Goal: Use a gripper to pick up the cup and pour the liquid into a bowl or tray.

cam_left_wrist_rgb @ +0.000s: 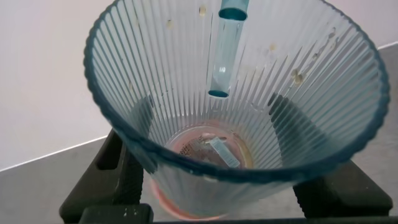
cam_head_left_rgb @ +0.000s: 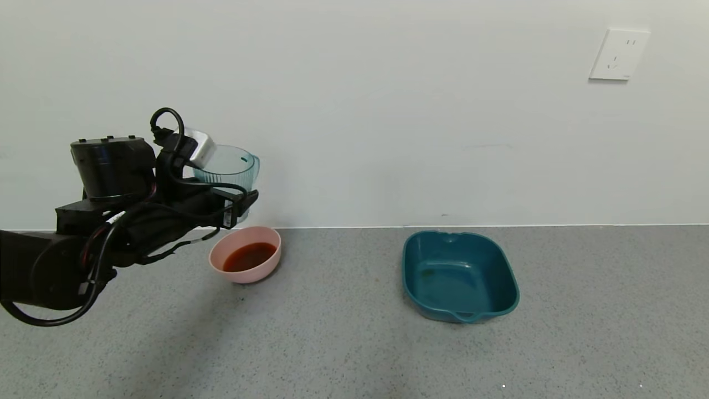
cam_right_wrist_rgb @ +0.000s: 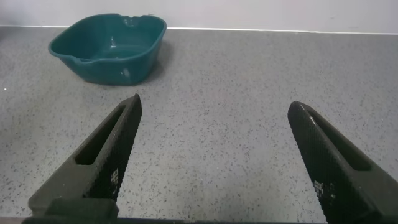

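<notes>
Left end effector (cam_head_left_rgb: 235, 208) up in the left-middle of the head view, clamped tight on the cup (cam_head_left_rgb: 227, 166) and holding it clear of the bench (cam_head_left_rgb: 354, 332). Cup riding upright, mouth up, long axis near vertical, right above and a touch behind the pink bowl (cam_head_left_rgb: 246, 255). Bowl directly below the grip, nothing between them. Orange-red liquid (cam_head_left_rgb: 249, 256) pooled in the bowl already. Inside the cup, left wrist view: ribbed blue-tinted walls, a thin reddish film on the base (cam_left_wrist_rgb: 208, 149), a few droplets clinging high up — looks all but drained. Pour judged essentially done; next, probably setting the cup down on open bench beside the bowl. Teal tray (cam_head_left_rgb: 460, 277) well off to the right, nearer the right end effector (cam_right_wrist_rgb: 214, 155), fingers spread wide, holding nothing.
</notes>
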Controlling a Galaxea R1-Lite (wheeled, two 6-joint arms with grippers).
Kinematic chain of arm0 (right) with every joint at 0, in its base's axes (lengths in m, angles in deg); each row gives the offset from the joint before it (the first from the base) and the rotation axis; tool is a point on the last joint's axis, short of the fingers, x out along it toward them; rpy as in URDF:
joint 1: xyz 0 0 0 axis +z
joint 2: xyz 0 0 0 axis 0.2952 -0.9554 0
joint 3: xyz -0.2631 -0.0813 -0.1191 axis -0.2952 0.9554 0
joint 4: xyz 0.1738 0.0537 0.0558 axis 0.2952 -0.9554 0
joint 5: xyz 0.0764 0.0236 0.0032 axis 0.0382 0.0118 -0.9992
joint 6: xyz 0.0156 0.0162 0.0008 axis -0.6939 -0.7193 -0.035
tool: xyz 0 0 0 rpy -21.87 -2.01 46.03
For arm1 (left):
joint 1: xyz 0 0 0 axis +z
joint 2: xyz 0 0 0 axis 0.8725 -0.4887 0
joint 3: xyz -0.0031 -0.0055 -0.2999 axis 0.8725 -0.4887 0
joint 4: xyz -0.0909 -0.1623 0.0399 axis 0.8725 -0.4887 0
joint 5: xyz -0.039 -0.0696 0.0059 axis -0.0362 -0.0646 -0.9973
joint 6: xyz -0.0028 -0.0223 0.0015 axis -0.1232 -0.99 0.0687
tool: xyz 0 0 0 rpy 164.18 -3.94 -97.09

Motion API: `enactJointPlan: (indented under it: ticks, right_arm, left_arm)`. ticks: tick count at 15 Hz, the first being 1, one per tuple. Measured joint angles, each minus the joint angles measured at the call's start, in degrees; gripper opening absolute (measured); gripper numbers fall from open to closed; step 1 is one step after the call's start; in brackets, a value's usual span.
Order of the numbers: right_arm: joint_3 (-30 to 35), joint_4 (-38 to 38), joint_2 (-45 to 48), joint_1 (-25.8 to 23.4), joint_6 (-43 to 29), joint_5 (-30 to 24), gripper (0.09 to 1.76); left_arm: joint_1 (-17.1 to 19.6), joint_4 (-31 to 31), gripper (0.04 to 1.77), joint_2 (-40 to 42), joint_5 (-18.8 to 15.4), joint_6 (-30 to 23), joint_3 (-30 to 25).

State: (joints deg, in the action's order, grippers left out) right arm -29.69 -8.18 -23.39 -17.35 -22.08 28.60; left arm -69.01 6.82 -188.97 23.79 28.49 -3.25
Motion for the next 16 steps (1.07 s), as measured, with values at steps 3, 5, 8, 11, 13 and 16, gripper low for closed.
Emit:
enactJointPlan:
  ticks: [3,5,8,11,13,16]
  right_arm:
    - [0.00,0.00,0.00,0.00,-0.02,0.00,1.71]
    - [0.00,0.00,0.00,0.00,0.02,-0.02,1.71]
    - [0.00,0.00,0.00,0.00,0.02,0.00,1.71]
    - [0.00,0.00,0.00,0.02,0.02,0.00,1.71]
    - [0.00,0.00,0.00,0.00,0.02,0.00,1.71]
    - [0.00,0.00,0.00,0.00,0.00,0.02,1.71]
  left_arm:
    - [-1.46,0.41,1.31,0.34,-5.92,-3.17,-1.79]
    - [-3.15,0.74,1.31,0.23,-7.90,-6.36,-2.57]
    - [-5.38,0.88,1.31,-0.40,-11.90,-9.24,-2.97]
    - [-7.00,0.88,1.31,-1.49,-15.68,-9.53,-2.84]
    - [-8.02,0.91,1.31,-2.45,-18.60,-9.64,-2.38]
    - [-9.53,2.23,1.31,-4.35,-21.20,-9.98,-1.60]
